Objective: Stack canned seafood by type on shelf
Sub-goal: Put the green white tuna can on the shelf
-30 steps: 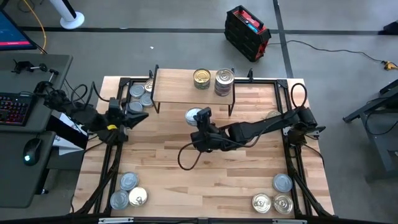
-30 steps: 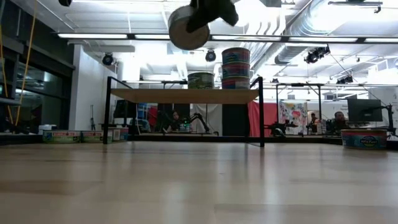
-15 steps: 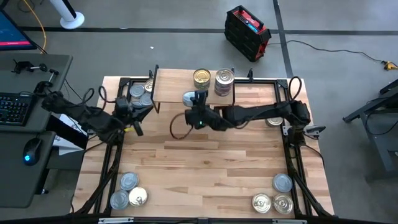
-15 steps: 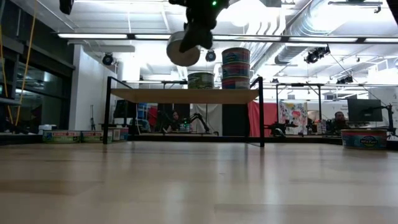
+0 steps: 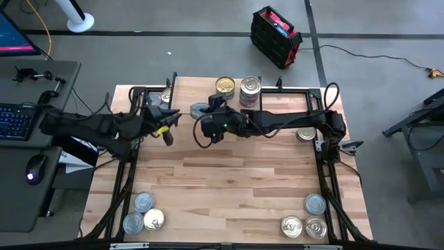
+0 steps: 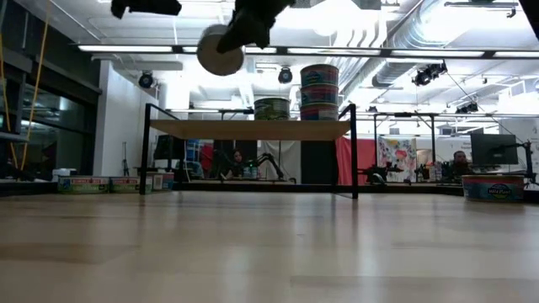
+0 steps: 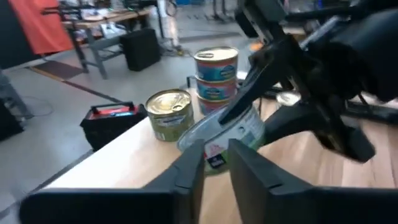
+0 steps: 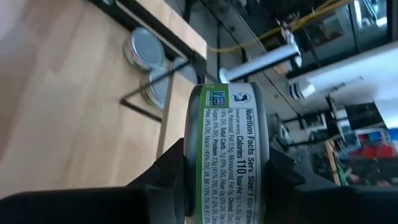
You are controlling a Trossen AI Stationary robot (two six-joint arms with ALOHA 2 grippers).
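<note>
1. Carried since a second ago from over the middle of the table up and over to the shelf's (image 5: 208, 104) left part: a green-labelled tin (image 5: 200, 110), pinched by its flat ends between the fingers of the right gripper (image 5: 205, 112).
2. Swung in too over that second: the left gripper (image 5: 166, 117), now at the shelf's left end, aimed at the carried tin; fingers (image 7: 189, 171) a narrow gap apart, holding nothing.
3. Already shelved near the far edge: one gold-lidded tin (image 5: 225, 86), plus a silver-lidded stack (image 5: 250, 91) just to its right.
4. Still off the shelf: a few tins (image 5: 152, 102) by the table's far left corner, three (image 5: 143, 212) at the near left corner, three (image 5: 306, 217) at the near right corner, and one (image 5: 305, 134) near the right edge.
5. Judged well short of halfway, with most tins waiting and the held one not yet set down.
</note>
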